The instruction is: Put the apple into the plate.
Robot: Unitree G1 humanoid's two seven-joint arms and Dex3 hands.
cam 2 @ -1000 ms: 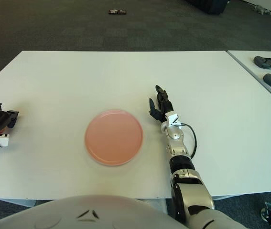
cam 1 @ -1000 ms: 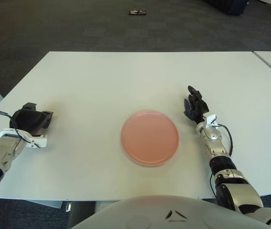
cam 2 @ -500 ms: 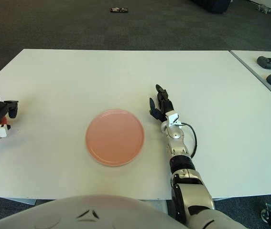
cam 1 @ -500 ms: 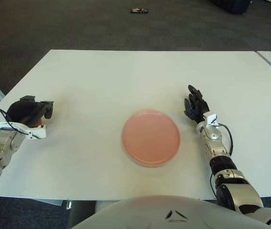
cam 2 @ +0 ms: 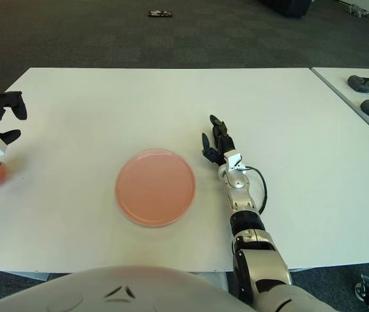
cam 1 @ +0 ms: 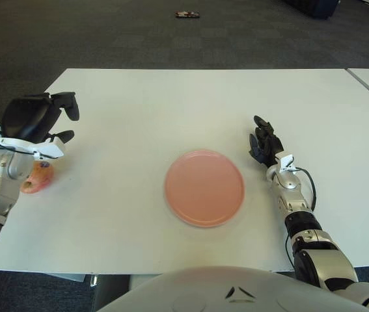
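Apple, small and reddish-orange (cam 1: pixel 36 177), lying on the white rectangular table (cam 1: pixel 171 104) near its left edge, well apart from the round pink plate (cam 1: pixel 204 187) at the table's middle. Left hand (cam 1: pixel 38 117): black three-finger hand raised above and just behind the apple, fingers nearly closed and holding nothing; the white wrist bracket shows directly over the fruit. One second ago and half a second ago this hand was lower, covering the apple so that little of it showed; it has since lifted, leaving the apple fully exposed on the tabletop. Right hand (cam 1: pixel 263 144): black fingers loosely extended and empty, showing just to the right of the plate, unchanged in position across the frames. Plate likewise unmoved. Beyond the table, dark grey carpet (cam 1: pixel 138 32).
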